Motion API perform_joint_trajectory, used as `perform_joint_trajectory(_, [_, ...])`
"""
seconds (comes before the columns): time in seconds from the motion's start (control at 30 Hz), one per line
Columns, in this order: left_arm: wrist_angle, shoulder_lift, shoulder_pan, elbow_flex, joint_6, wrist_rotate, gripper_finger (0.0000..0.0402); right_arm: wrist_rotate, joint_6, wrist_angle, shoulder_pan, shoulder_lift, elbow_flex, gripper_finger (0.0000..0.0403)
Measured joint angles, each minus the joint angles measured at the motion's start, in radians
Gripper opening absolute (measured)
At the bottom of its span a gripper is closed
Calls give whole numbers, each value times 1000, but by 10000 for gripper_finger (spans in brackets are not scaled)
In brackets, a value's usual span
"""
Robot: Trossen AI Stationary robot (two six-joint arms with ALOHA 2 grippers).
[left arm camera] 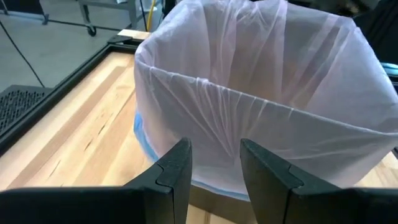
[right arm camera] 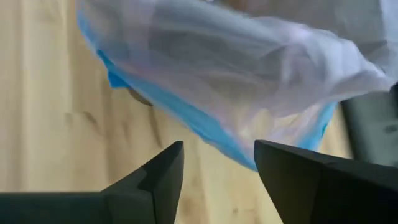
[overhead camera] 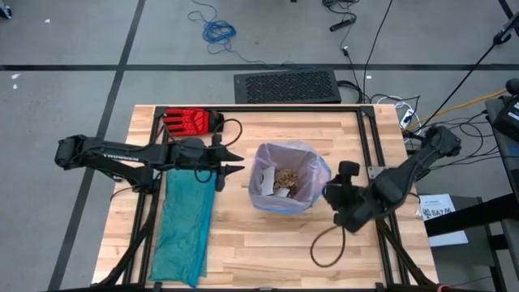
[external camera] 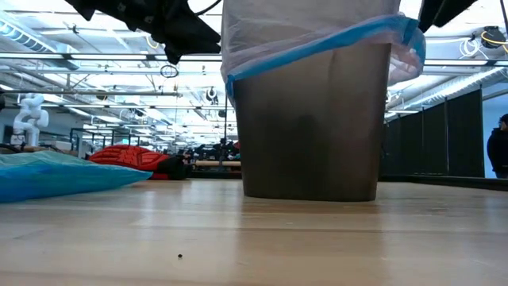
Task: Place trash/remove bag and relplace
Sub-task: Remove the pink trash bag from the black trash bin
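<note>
High view: the bin [overhead camera: 285, 188] is seen at the middle of the desk [overhead camera: 259, 243], lined with the bag [overhead camera: 312, 166], whose rim is folded over the bin's edge; the trash [overhead camera: 285, 178] is seen inside the bag, brown wads with a white scrap beside them; the left hand [overhead camera: 235, 160] is held just beside the bin's left edge, its fingers parted with nothing between them; the right hand [overhead camera: 334, 193] is held just beside the bin's right edge; a teal bag [overhead camera: 182, 227] lies flat under the left arm; a red glove [overhead camera: 190, 122] lies at the far left corner.

Low view: the bin [external camera: 309, 119] stands upright on the desk; the bag's blue hem [external camera: 317, 44] hangs over its upper wall; the teal bag [external camera: 55, 171] and the glove [external camera: 131, 156] lie to the left.

Left wrist view: the left hand [left arm camera: 216, 165] is parted to a moderate gap and empty; the bag [left arm camera: 261, 99] is close ahead, apart from the fingers.

Right wrist view: the right hand [right arm camera: 219, 171] is parted and empty; the bag's blue hem [right arm camera: 205, 127] lies just beyond the fingertips.
</note>
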Motion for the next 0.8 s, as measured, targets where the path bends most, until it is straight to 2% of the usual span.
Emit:
perform_joint_trajectory(0.13, [-13,0,0,0,1,-3,132,84,5,-7,43,61,-48,178])
perform_joint_trajectory(0.3, [-17,0,0,0,10,-6,132,227,66,-60,36,144,-95,152])
perform_joint_trajectory(0.4, [-18,0,0,0,10,-8,132,291,107,-130,35,182,-97,108])
perform_joint_trajectory(0.5, [-22,0,0,0,11,-8,132,298,114,-182,35,191,-93,30])
perform_joint_trajectory(0.53, [-26,0,0,0,20,-8,132,298,112,-196,35,191,-85,16])
perform_joint_trajectory(0.6, [-34,0,0,0,30,-11,132,298,109,-235,35,191,-56,11])
perform_joint_trajectory(0.67, [-41,0,0,0,31,-14,132,298,74,-273,35,191,-15,5])
perform_joint_trajectory(0.8, [-41,0,-6,0,36,-23,132,349,-118,-272,33,191,76,1])
